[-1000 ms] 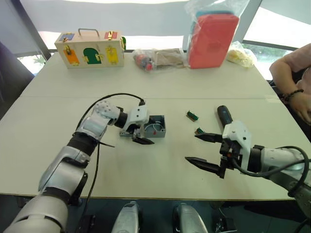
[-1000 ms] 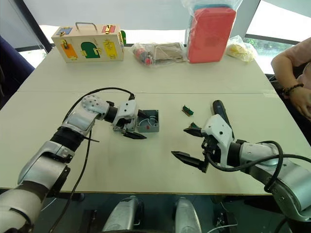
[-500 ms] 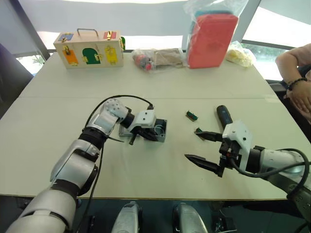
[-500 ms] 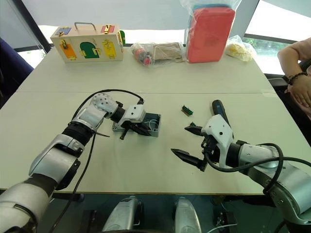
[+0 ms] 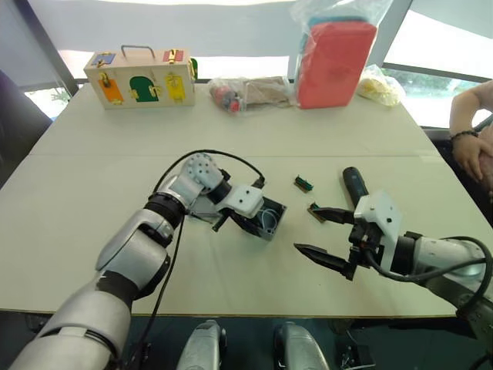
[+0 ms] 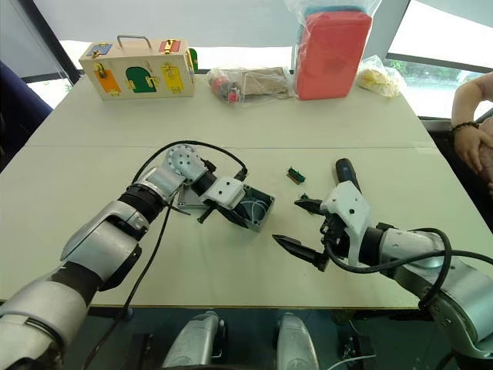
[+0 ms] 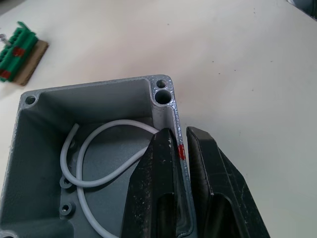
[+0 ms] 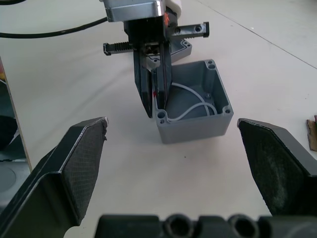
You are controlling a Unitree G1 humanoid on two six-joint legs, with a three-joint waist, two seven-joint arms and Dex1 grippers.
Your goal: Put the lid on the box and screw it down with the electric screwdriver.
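grey box [image 5: 266, 220]: near table centre, uncovered, white wire inside; left gripper [image 7: 181, 163] pinching one wall. right gripper [image 5: 325, 233]: spread wide, empty. electric screwdriver [image 5: 354, 183]: lying unused beyond it. lidding and screwing outstanding.

Grey box [image 7: 99, 99] with white wire [image 7: 94, 148] inside, black gripper fingers [image 7: 158, 198], green connector [image 7: 17, 52], cream table [image 5: 77, 193].

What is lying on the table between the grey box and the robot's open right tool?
Nothing: in the right wrist view, bare tabletop runs from the right tool to the box, which the left tool pinches by one wall.
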